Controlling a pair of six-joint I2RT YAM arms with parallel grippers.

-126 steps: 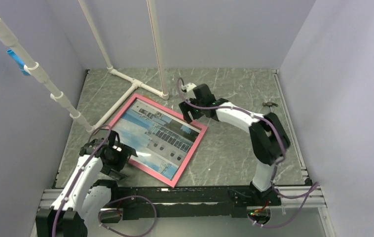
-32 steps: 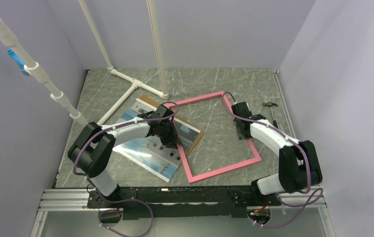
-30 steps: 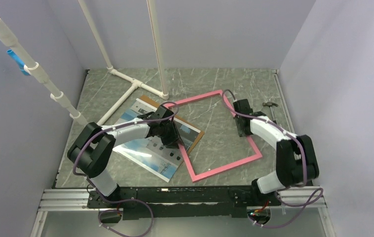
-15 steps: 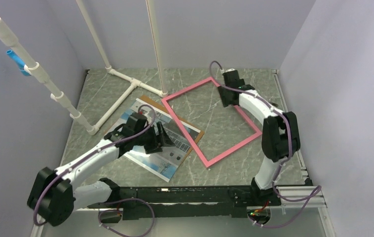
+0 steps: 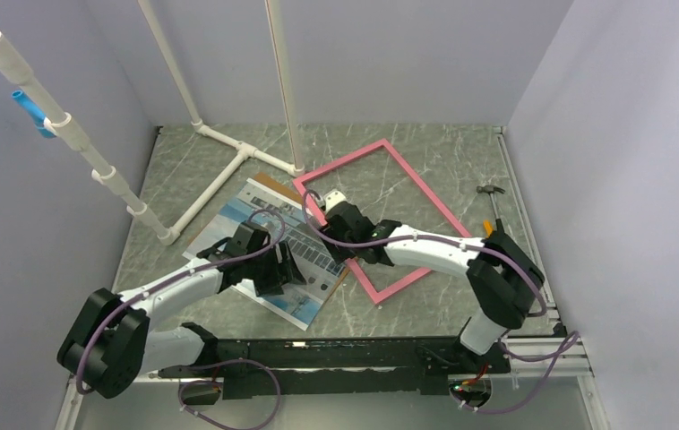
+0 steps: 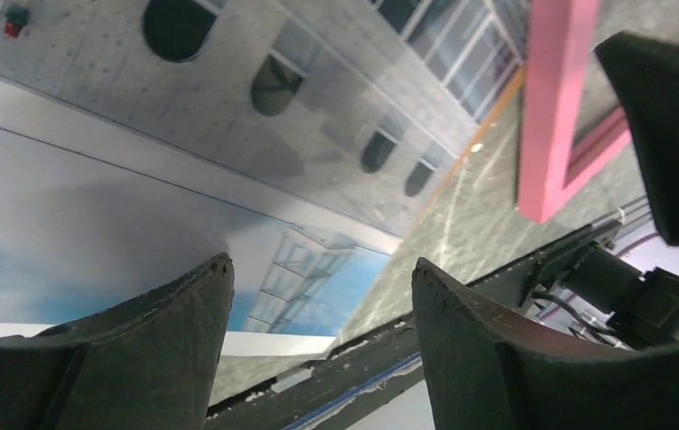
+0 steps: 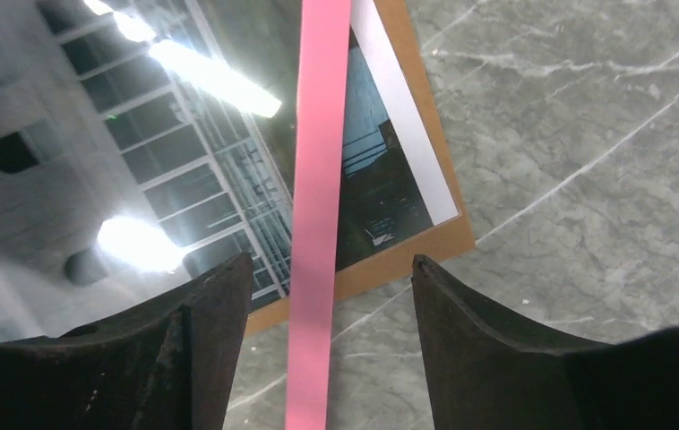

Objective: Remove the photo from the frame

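The photo (image 5: pixel 236 215) lies flat on the table, its brown backing showing at the right corner. The pink frame (image 5: pixel 433 190) lies empty to its right, and its left bar overlaps the photo's right corner. My left gripper (image 5: pixel 288 266) is open just above the photo's near part; the left wrist view shows the print (image 6: pixel 184 134) between open jaws (image 6: pixel 322 264), with the frame's bar (image 6: pixel 555 107) beyond. My right gripper (image 5: pixel 343 235) is open over the frame's left bar. In the right wrist view (image 7: pixel 331 262) the bar (image 7: pixel 318 206) runs between the jaws without touching them.
A white pipe stand (image 5: pixel 228 150) stands at the back left, its base near the photo's far edge. A small hammer-like tool (image 5: pixel 492 191) lies by the right wall. Grey walls close in the marbled table (image 5: pixel 425 296) on three sides.
The photo has come out of the frame. In the last half second my right gripper left the frame's far right side and came to its left bar; my left gripper shifted slightly nearer.
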